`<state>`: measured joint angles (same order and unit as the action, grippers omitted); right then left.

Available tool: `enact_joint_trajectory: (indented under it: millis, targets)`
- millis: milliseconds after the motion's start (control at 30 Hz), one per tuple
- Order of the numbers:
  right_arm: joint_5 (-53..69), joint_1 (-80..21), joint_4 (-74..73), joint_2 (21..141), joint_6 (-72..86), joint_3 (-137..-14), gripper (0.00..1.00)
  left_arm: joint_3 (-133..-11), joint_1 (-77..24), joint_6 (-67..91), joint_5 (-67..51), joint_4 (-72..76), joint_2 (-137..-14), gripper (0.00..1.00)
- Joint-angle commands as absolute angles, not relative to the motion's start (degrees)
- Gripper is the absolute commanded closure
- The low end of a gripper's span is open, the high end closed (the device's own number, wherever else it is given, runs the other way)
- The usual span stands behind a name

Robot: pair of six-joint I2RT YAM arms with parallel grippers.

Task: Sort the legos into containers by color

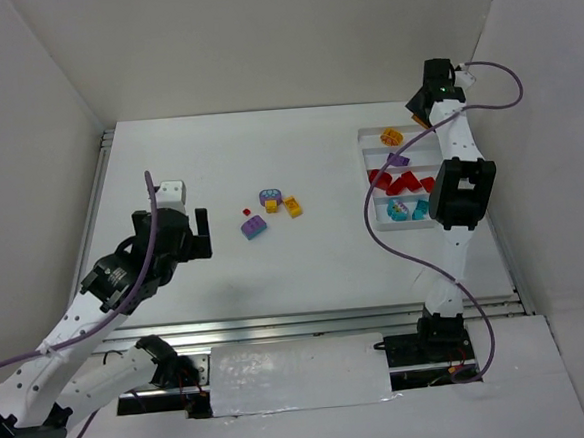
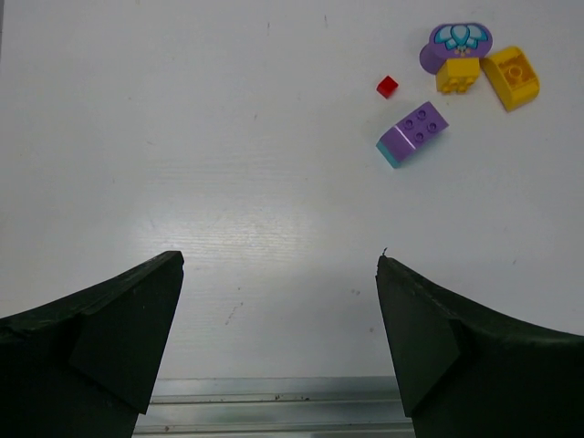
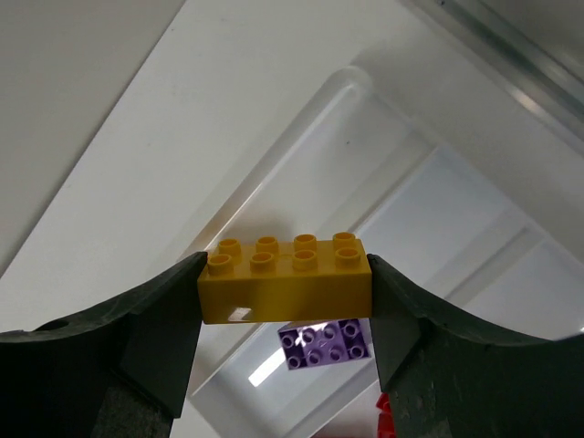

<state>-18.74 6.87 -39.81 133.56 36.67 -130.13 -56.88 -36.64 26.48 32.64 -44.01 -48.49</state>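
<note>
Caution: the left jaws stand wide apart and empty near the bench's left edge. The loose bricks (image 2: 412, 133) lie closely grouped at bench centre, ahead and right of them, so a careless approach could scatter neighbours. The right jaws clamp a yellow brick (image 3: 285, 285) by its ends above the tray (image 1: 365, 189) near the far right corner. Released off-line, it could join the purple brick (image 3: 326, 343).
</note>
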Motion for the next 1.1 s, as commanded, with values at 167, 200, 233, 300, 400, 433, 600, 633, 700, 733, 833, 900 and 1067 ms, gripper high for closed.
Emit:
enact_joint_trajectory:
  millis: [167, 200, 233, 300, 400, 433, 600, 633, 700, 733, 833, 900, 1067]
  targets:
    - [-19.0, 8.0, -38.5, 138.1, 31.5, -132.4, 0.79, -57.4, -35.7, 24.5, 30.0, -38.1, -49.5, 0.01]
    - [-19.0, 8.1, -38.1, 138.8, 31.1, -132.4, 0.78, -57.3, -35.7, 24.4, 29.6, -38.1, -49.6, 0.01]
    - [-18.9, 8.3, -38.1, 139.1, 31.0, -132.7, 0.76, -57.3, -35.7, 24.4, 29.4, -38.1, -49.6, 0.01]
    - [-18.6, 8.5, -37.7, 139.7, 31.0, -132.8, 0.61, -57.2, -35.5, 24.3, 29.4, -37.9, -49.4, 0.00]
    - [-17.9, 8.8, -36.6, 140.1, 30.8, -132.9, 0.48, -57.0, -34.8, 24.0, 28.2, -37.5, -49.5, 0.01]
    - [-17.8, 8.9, -36.4, 140.2, 30.5, -133.2, 0.46, -57.0, -34.6, 23.8, 28.0, -37.4, -49.6, 0.01]
    - [-17.4, 9.1, -35.9, 141.1, 29.8, -136.2, 0.43, -57.0, -33.8, 23.5, 26.1, -37.1, -50.6, 0.01]
    - [-17.2, 9.2, -35.6, 141.0, 29.6, -136.3, 0.43, -57.0, -33.8, 23.5, 25.8, -37.0, -50.7, 0.00]
    - [-16.9, 9.4, -35.1, 140.9, 29.5, -136.3, 0.43, -57.0, -33.7, 23.4, 25.6, -37.1, -50.7, 0.01]
    - [-16.9, 9.6, -34.5, 140.8, 29.3, -136.3, 0.43, -57.0, -33.7, 23.4, 25.6, -37.0, -50.6, 0.00]
    - [-16.0, 9.9, -33.5, 141.2, 28.7, -136.4, 0.42, -56.9, -33.7, 23.4, 25.4, -36.9, -50.5, 0.00]
    - [-15.8, 9.9, -33.4, 141.9, 28.7, -136.8, 0.36, -56.8, -33.6, 23.3, 25.4, -37.0, -50.5, 0.00]
    - [-14.6, 10.0, -32.4, 143.0, 28.7, -136.8, 0.00, -56.6, -33.6, 23.2, 25.1, -36.8, -50.2, 0.00]
